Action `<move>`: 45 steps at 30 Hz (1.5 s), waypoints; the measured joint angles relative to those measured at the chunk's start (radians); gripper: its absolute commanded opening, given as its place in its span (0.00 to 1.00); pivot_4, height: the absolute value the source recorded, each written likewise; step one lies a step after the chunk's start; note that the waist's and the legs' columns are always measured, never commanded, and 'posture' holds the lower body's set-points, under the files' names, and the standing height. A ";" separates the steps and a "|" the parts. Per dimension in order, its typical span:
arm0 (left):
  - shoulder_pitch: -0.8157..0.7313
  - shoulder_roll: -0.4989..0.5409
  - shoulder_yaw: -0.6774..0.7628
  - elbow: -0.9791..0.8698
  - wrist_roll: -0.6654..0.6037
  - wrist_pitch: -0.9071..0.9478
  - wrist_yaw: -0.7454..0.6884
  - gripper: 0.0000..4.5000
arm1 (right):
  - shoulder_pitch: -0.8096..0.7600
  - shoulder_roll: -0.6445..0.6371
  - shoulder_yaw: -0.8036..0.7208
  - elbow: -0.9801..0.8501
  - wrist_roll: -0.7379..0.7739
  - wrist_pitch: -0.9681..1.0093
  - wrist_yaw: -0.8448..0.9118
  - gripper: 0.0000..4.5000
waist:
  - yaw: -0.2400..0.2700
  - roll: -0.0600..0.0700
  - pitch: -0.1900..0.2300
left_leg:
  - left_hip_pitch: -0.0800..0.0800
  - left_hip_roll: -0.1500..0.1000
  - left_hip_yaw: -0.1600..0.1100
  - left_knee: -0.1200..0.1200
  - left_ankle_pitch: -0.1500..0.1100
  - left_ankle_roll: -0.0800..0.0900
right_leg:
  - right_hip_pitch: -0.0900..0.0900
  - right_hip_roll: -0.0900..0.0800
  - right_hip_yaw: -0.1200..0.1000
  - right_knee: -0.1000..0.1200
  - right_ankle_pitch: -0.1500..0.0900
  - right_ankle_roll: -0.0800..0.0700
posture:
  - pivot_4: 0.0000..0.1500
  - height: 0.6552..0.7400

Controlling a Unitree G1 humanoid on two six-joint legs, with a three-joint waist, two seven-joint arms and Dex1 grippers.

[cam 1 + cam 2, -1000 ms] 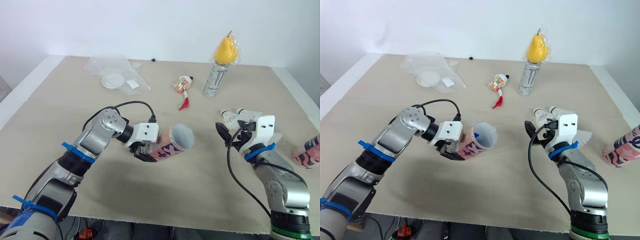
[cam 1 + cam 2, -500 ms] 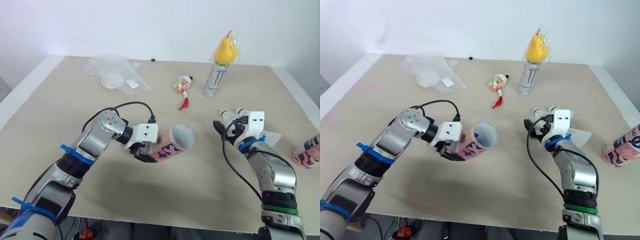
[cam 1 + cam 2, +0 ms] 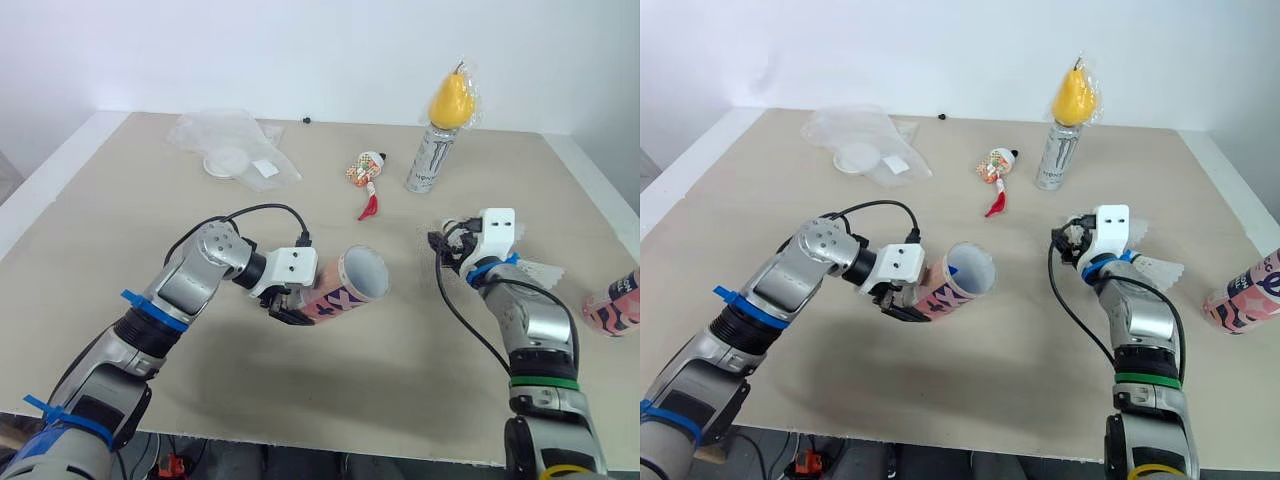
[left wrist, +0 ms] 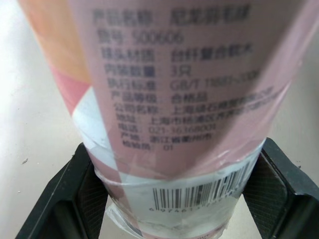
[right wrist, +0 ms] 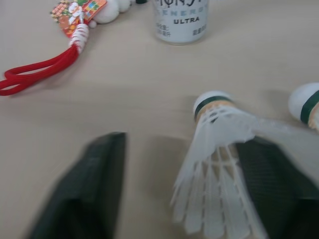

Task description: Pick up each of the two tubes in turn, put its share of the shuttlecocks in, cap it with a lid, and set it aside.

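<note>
The right gripper [image 3: 445, 244] has moved forward to straddle a shuttlecock [image 5: 219, 134], fingers apart.

The pink tube [image 4: 189, 99] is right up close: Chinese print, the number "500606", "GB/T", a line starting "021", and a barcode [image 4: 199, 197] beneath. The can [image 5: 180, 20] reads "ULTRA".

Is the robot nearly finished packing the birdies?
Not nearly. Nothing looks done: no tube is capped. In hand: the left claw grips the pink tube, and the open right claw straddles a shuttlecock. Left: filling, the lid, and the second tube on the robot's right.
</note>
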 measured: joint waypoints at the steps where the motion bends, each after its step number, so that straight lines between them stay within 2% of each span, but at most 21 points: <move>1: 0.000 0.000 0.000 0.000 0.000 0.000 0.000 0.76 | -0.002 0.001 0.000 0.004 -0.003 -0.003 -0.001 0.26 | 0.000 0.000 0.000 | 0.000 0.000 0.000 0.000 0.000 0.000 | 0.000 0.000 0.000 0.000 0.000 0.000 | 1.00 1.00; 3: 0.000 0.000 0.001 0.000 0.000 0.000 0.000 0.76 | -0.007 0.006 0.001 0.012 -0.006 -0.008 0.000 0.03 | 0.000 0.000 0.000 | 0.000 0.000 0.000 0.000 0.000 0.000 | 0.000 0.000 0.000 0.000 0.000 0.000 | 1.00 1.00; 4: 0.000 0.000 0.001 0.001 0.000 0.000 0.001 0.76 | -0.009 0.007 0.003 0.014 -0.006 -0.009 0.000 0.01 | 0.000 0.000 0.000 | 0.000 0.000 0.000 0.000 0.000 0.000 | 0.000 0.000 0.000 0.000 0.000 0.000 | 1.00 1.00; 12: -0.001 -0.004 0.004 0.012 0.001 -0.005 0.001 0.76 | -0.016 0.019 0.030 -0.005 -0.021 -0.004 0.009 0.01 | 0.000 0.000 0.000 | 0.000 0.000 0.000 0.000 0.000 0.000 | 0.000 0.000 0.000 0.000 0.000 0.000 | 1.00 1.00; 16: -0.004 -0.008 0.006 0.023 -0.001 -0.006 -0.002 0.76 | 0.004 -0.014 0.073 -0.135 -0.021 0.021 0.078 0.01 | 0.000 0.001 0.000 | 0.000 0.000 0.000 0.000 0.000 0.000 | 0.000 0.000 0.000 0.000 0.000 0.001 | 1.00 1.00; 21: -0.011 -0.026 0.011 0.048 -0.012 0.000 -0.005 0.76 | 0.060 -0.240 0.111 -0.434 0.007 -0.049 0.362 0.01 | 0.007 0.002 0.001 | -0.001 -0.002 -0.001 0.001 0.000 0.000 | 0.001 -0.001 0.001 0.000 -0.002 0.003 | 1.00 1.00; 23: -0.009 -0.042 0.021 0.058 -0.033 0.035 -0.005 0.76 | 0.087 -0.372 0.111 -0.513 0.008 -0.152 0.520 0.01 | 0.010 0.003 0.001 | -0.002 -0.003 -0.001 0.001 0.000 0.000 | 0.001 -0.001 0.000 -0.001 -0.002 0.005 | 1.00 1.00; 24: -0.009 -0.048 0.025 0.072 -0.048 0.049 -0.005 0.76 | 0.114 -0.485 0.110 -0.566 0.007 -0.263 0.658 0.01 | 0.010 0.003 0.001 | -0.002 -0.003 -0.002 0.001 0.000 0.000 | 0.001 -0.001 0.000 -0.001 -0.003 0.005 | 1.00 1.00; 27: -0.014 -0.041 0.026 0.085 -0.050 0.055 -0.007 0.76 | 0.138 -0.590 0.103 -0.611 0.009 -0.398 0.822 0.01 | 0.004 0.002 0.001 | 0.000 -0.002 -0.001 0.001 0.000 0.000 | 0.002 -0.001 0.000 -0.001 -0.003 0.004 | 1.00 1.00; 31: -0.020 -0.039 0.024 0.092 -0.049 0.052 -0.008 0.76 | 0.117 -0.598 0.111 -0.659 0.061 -0.428 0.894 0.01 | -0.001 0.002 0.001 | 0.001 -0.001 -0.001 0.002 0.000 0.001 | 0.003 -0.001 0.001 0.000 -0.001 0.003 | 1.00 1.00; 33: -0.024 -0.040 0.020 0.096 -0.048 0.046 -0.008 0.76 | 0.012 -0.590 0.138 -0.696 0.081 -0.428 0.902 0.01 | -0.001 0.002 0.001 | 0.001 -0.001 -0.001 0.003 0.000 0.001 | 0.003 -0.001 0.000 0.000 -0.001 0.003 | 1.00 1.00; 37: -0.026 -0.042 0.017 0.098 -0.048 0.042 -0.007 0.76 | -0.045 -0.554 0.191 -0.703 0.080 -0.436 0.913 0.01 | 0.002 0.001 0.001 | 0.000 -0.002 -0.001 0.003 0.000 0.001 | 0.003 -0.001 0.000 -0.001 -0.001 0.003 | 1.00 1.00; 45: -0.025 -0.041 0.018 0.092 -0.060 0.061 -0.005 0.76 | -0.045 -0.549 0.273 -0.678 -0.003 -0.537 0.984 0.01 | 0.003 0.001 0.001 | 0.000 -0.002 -0.001 0.003 0.000 0.001 | 0.002 -0.001 0.000 0.000 -0.002 0.003 | 1.00 1.00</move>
